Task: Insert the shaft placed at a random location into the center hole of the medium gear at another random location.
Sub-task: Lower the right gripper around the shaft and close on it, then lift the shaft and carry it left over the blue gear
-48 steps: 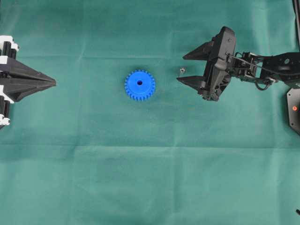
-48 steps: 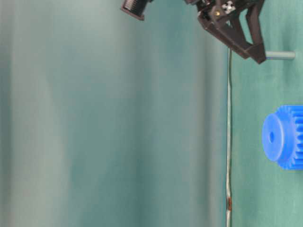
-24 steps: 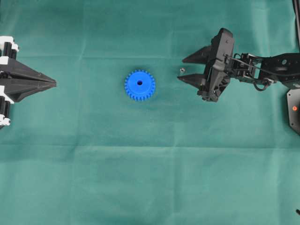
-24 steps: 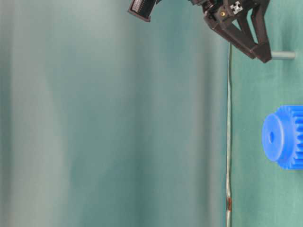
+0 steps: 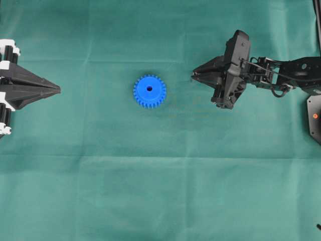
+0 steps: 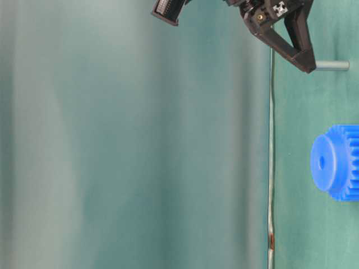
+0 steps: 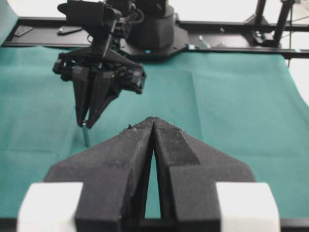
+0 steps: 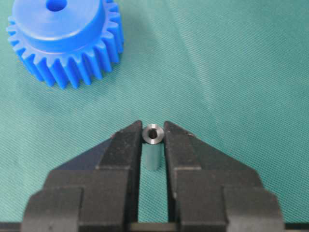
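The medium gear (image 5: pixel 149 91) is bright blue and lies flat on the green cloth, its center hole (image 5: pixel 149 88) facing up. It also shows in the right wrist view (image 8: pixel 65 38). The shaft (image 8: pixel 153 134) is a small silver-grey pin standing upright on the cloth to the right of the gear. My right gripper (image 5: pixel 193 76) is shut on the shaft's top end, with a fingertip pressed to each side. At table level the shaft (image 6: pixel 332 65) sticks out beyond the fingertips, down to the cloth. My left gripper (image 5: pixel 59 90) is shut and empty at the far left.
The green cloth (image 5: pixel 160 191) covers the table. A black base plate (image 5: pixel 315 118) lies at the right edge. The right arm's base and a black frame (image 7: pixel 154 29) stand beyond the cloth's far edge in the left wrist view.
My right gripper's jaws were open on either side of the shaft and have closed onto it. The gear and the left arm have not moved.
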Action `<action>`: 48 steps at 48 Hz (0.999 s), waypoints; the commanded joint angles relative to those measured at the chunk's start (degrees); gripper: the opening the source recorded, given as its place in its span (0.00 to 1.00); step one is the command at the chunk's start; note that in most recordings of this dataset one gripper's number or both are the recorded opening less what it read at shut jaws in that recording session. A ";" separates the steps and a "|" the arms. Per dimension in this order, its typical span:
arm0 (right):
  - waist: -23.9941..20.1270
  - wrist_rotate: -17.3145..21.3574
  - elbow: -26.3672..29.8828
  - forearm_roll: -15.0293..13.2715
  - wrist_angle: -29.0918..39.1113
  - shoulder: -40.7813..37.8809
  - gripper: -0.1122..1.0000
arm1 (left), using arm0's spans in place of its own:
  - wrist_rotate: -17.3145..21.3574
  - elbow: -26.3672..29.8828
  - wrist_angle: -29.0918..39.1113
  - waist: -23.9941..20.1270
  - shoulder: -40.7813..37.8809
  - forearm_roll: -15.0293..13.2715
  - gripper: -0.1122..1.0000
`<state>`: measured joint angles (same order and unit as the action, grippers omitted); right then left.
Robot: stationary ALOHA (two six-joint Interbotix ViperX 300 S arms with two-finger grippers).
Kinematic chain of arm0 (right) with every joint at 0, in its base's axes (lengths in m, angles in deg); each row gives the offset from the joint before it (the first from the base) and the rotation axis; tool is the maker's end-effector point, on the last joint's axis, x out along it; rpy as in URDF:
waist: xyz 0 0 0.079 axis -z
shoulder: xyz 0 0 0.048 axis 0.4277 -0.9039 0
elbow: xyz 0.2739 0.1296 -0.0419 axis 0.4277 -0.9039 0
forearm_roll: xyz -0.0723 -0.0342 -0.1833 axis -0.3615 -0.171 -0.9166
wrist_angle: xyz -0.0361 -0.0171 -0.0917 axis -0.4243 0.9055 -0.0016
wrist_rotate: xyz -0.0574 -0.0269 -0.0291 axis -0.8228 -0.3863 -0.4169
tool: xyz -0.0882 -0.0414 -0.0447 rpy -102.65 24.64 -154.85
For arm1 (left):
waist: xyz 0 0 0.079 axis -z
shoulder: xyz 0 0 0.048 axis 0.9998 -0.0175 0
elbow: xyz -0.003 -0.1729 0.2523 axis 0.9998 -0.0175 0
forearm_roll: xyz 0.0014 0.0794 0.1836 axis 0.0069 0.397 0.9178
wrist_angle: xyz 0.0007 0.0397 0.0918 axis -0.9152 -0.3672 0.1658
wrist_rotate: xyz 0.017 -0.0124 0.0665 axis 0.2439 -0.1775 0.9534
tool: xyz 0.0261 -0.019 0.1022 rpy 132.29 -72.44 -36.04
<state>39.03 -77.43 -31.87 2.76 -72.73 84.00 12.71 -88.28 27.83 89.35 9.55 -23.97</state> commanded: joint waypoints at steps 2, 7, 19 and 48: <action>0.18 0.18 1.23 0.00 -0.44 1.67 0.22 | -0.09 1.23 -0.18 -0.18 -0.35 0.09 0.10; 0.18 0.09 1.58 -0.09 0.97 4.39 0.22 | -0.18 1.23 0.00 -0.18 -0.35 0.09 0.10; 0.18 -0.18 2.55 -0.26 8.70 12.39 0.22 | -0.09 1.23 0.09 -0.09 -0.35 0.09 0.10; -0.09 0.09 3.87 -0.35 13.10 15.03 0.22 | -0.09 1.23 0.09 -0.18 -0.62 0.09 0.10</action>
<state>39.03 -77.43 -29.58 2.41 -59.54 98.33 12.62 -88.28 28.18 89.35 9.37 -23.97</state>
